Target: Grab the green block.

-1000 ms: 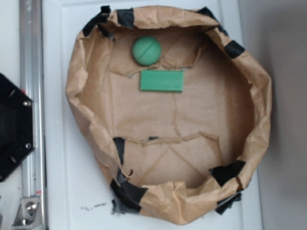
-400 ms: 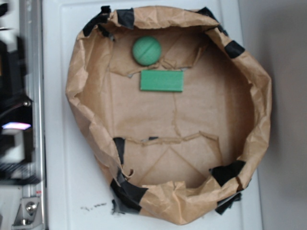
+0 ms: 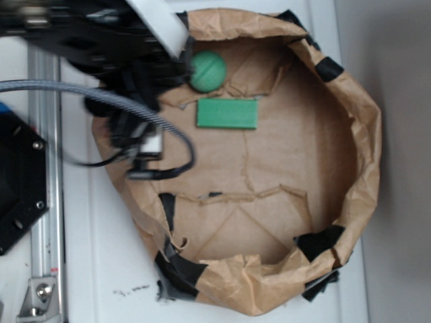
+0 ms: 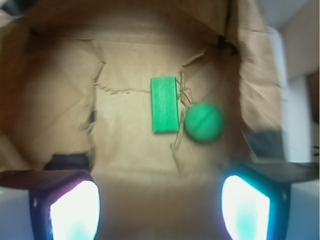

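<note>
A white table (image 3: 94, 256) carries a wide basin of crumpled brown paper (image 3: 363, 155), its rim folded up and patched with strips of black tape (image 3: 182, 269); the raised wall most likely serves to keep loose pieces from sliding off. Along the table's left edge runs a metal rail (image 3: 42, 222) with a black mount (image 3: 17, 188) beside it.

The robot arm (image 3: 114, 40) reaches in from the upper left, blurred, with a braided cable (image 3: 135, 108) looping off it across the paper rim. The arm hangs over the basin's upper left wall, not over the target.

The gripper (image 4: 160, 200) shows in the wrist view only as two fingers (image 4: 75, 210) at the lower corners, well apart, with nothing between them. That wide stance suits an approach from above, leaving room to straddle a piece.

The green block (image 3: 227, 113) lies flat on the paper floor in the upper middle of the basin, untouched. Just beside one long edge sits a round green piece (image 3: 207, 70) with a groove across it; a torn paper seam runs between the two. In the wrist view the block lies ahead of the fingers, its long axis pointing away from the camera, so closing across its narrow width seems the natural grasp.
</note>
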Action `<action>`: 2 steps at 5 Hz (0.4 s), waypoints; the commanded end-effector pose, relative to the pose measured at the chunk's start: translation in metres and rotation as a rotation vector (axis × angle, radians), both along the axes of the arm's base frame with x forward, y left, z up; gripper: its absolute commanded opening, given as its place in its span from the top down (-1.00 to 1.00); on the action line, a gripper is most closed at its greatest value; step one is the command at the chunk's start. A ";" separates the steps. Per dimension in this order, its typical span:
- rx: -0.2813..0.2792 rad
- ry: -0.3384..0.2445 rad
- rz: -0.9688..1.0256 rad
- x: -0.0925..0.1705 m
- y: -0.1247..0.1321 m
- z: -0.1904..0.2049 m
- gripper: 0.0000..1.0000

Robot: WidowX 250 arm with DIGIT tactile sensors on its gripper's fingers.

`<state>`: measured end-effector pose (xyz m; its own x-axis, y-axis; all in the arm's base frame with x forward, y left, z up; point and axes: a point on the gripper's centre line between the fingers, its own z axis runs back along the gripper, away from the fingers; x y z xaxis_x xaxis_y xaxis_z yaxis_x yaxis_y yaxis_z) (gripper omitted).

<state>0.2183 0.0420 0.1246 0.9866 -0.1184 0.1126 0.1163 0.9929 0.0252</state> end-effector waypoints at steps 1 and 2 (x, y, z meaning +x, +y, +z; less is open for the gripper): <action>0.028 -0.048 -0.045 0.048 -0.025 -0.070 -1.00; -0.027 -0.067 -0.062 0.057 -0.018 -0.091 -1.00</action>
